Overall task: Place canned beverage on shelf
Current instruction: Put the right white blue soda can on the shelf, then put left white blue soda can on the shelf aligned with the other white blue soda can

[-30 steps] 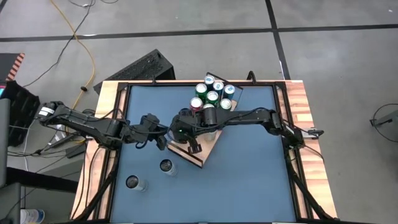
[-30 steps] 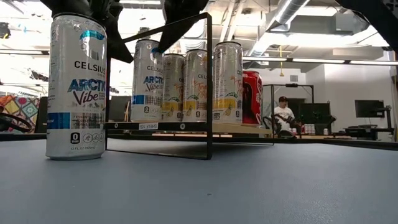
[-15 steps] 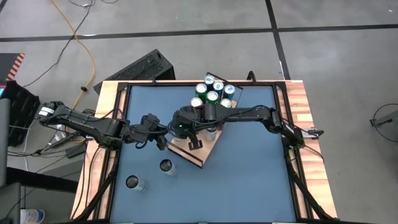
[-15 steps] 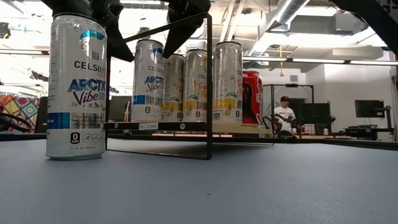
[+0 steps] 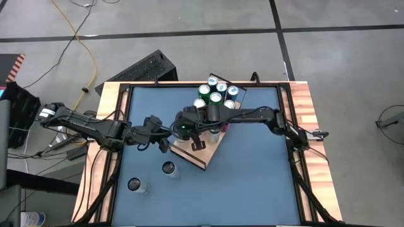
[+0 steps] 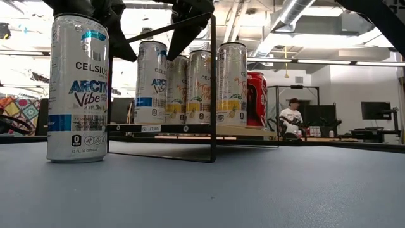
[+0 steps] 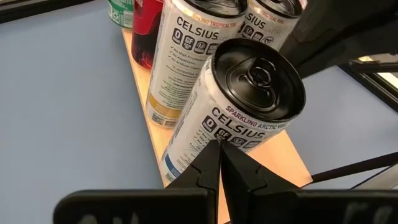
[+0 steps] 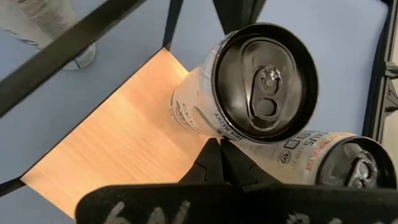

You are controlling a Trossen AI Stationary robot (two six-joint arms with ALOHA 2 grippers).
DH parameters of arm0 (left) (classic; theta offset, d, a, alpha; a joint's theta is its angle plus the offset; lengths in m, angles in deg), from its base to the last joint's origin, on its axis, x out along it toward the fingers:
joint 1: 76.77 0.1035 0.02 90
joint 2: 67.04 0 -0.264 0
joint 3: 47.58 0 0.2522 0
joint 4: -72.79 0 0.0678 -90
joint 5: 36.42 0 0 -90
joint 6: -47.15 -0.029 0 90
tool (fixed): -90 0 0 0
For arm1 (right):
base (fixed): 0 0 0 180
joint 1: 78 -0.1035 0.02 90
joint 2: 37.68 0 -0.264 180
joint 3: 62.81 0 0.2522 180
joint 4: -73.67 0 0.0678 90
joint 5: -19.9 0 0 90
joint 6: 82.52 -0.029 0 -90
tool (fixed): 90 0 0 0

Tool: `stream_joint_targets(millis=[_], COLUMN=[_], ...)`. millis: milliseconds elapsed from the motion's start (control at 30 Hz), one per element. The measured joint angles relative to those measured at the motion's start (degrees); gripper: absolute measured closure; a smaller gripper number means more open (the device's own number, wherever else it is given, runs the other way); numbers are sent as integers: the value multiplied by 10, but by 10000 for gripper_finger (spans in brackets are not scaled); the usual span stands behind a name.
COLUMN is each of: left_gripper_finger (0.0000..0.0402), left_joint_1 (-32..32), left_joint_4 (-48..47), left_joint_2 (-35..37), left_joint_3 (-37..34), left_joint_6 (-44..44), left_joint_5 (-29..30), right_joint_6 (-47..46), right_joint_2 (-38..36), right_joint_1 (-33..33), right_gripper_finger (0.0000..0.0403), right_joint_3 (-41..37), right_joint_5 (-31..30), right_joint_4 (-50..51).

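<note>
While the table [image 5: 252, 176] carries everything, the shelf [image 5: 197, 156] lies angled near its middle, cans [image 5: 216, 93] crowded at its far end. Both arms reach in over the shelf. The right gripper [image 5: 199, 144] hovers over the board's bare near part, fingers pressed together, holding nothing. The left gripper [image 5: 165, 144] sits at the shelf's left edge, likewise closed and empty. An Arctic Vibe can [image 8: 245, 93] stands upright on the board just ahead of both. Two loose cans [image 5: 153, 177] stand off the shelf, near the front left corner.

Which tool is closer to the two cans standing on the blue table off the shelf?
Left. The left tool sits by the shelf's near corner, just above the closer loose can. The right tool is over the shelf board, farther away.
</note>
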Motion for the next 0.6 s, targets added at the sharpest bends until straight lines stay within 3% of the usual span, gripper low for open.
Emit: stream_joint_targets(millis=[267,467,600], left_gripper_finger=[401,401,401], left_joint_1=[0,0,0], left_joint_4=[-1,1,-27], left_joint_2=[6,6,22], left_joint_3=[0,0,4], left_joint_6=[0,4,11], left_joint_5=[-14,-13,-15], right_joint_6=[2,0,-13], right_joint_2=[-6,-12,-23], right_joint_1=[-10,-10,-19], right_gripper_finger=[403,403,403], right_joint_3=[0,11,12], right_joint_5=[-84,-91,-159], right_joint_4=[5,19,25])
